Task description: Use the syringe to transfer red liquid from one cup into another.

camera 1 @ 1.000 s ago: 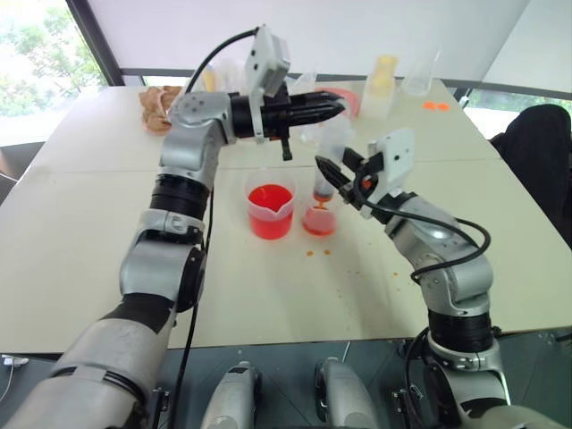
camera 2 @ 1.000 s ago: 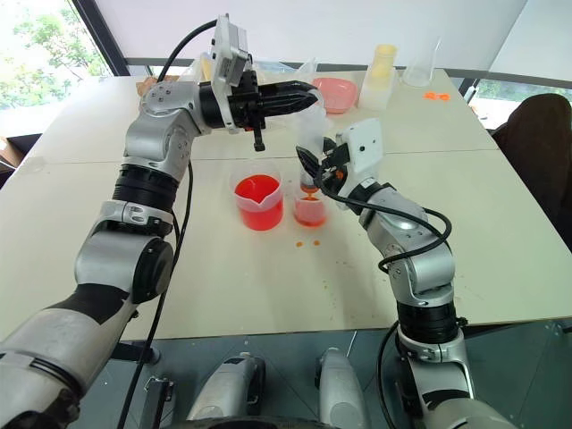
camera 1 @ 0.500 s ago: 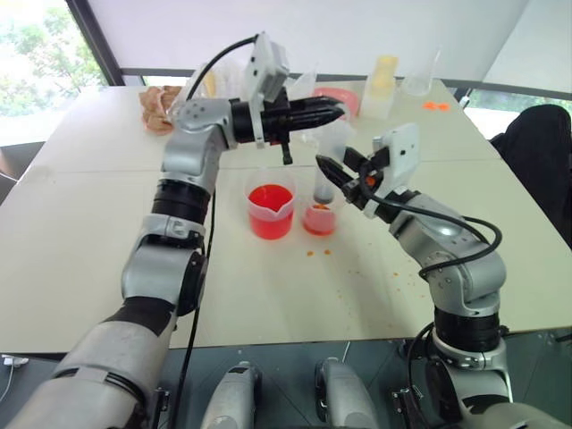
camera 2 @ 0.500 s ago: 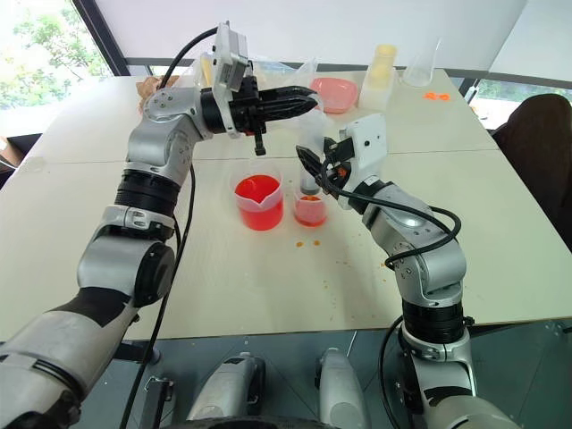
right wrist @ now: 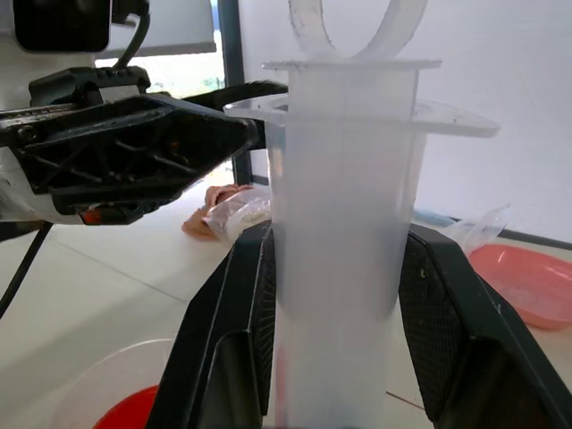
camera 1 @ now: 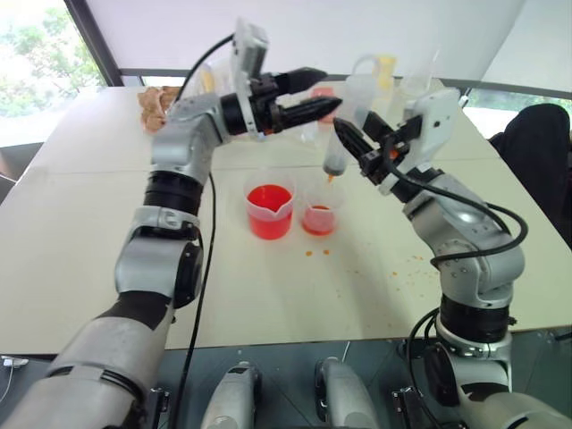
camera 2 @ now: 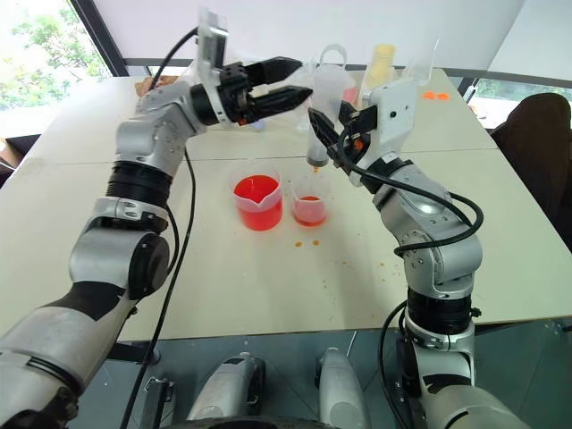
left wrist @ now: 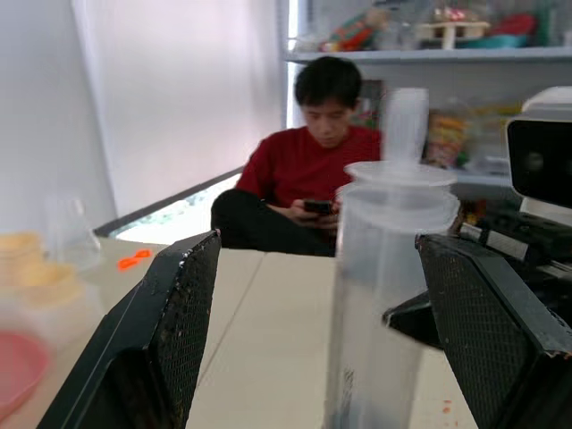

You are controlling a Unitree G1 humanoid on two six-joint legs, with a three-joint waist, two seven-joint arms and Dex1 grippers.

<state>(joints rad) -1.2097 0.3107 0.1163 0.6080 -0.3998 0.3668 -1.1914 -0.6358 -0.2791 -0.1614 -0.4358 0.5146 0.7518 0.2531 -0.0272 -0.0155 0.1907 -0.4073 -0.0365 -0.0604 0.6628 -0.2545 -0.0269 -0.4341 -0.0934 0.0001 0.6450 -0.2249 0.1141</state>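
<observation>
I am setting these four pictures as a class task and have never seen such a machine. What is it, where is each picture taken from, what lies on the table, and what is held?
It is a humanoid robot with two arms, each ending in a gripper of two black fingers. Two pictures come from cameras in its head, looking down over its arms. The other two come from cameras on its wrists, looking along the fingers.

On the table stand a spouted beaker of red liquid and a smaller cup with a little red in it.

The right gripper is shut on a big clear syringe, upright above the smaller cup. The left gripper is open beside the syringe's top, holding nothing.
</observation>
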